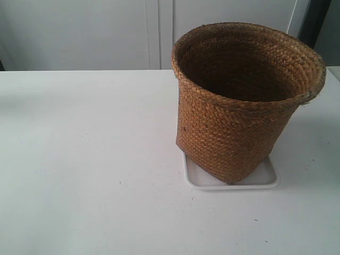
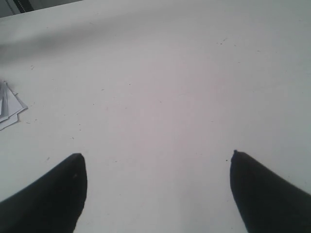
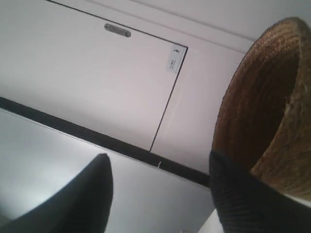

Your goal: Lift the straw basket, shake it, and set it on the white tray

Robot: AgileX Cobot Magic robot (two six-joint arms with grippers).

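Observation:
The brown woven straw basket [image 1: 241, 106] stands upright on the white tray [image 1: 202, 180], its base covering most of the tray. No arm shows in the exterior view. In the left wrist view my left gripper [image 2: 158, 158] is open above bare white table, with nothing between its dark fingers [image 2: 53, 194]. In the right wrist view my right gripper [image 3: 158, 158] is open and tilted upward, with the straw basket [image 3: 262, 107] right beside one finger [image 3: 243, 194]. Nothing lies between its fingers.
The white table [image 1: 85, 159] spreads wide beside the basket. A few sheets of white paper [image 2: 9, 107] lie at the edge of the left wrist view. White cabinet doors [image 3: 97, 73] stand behind the table.

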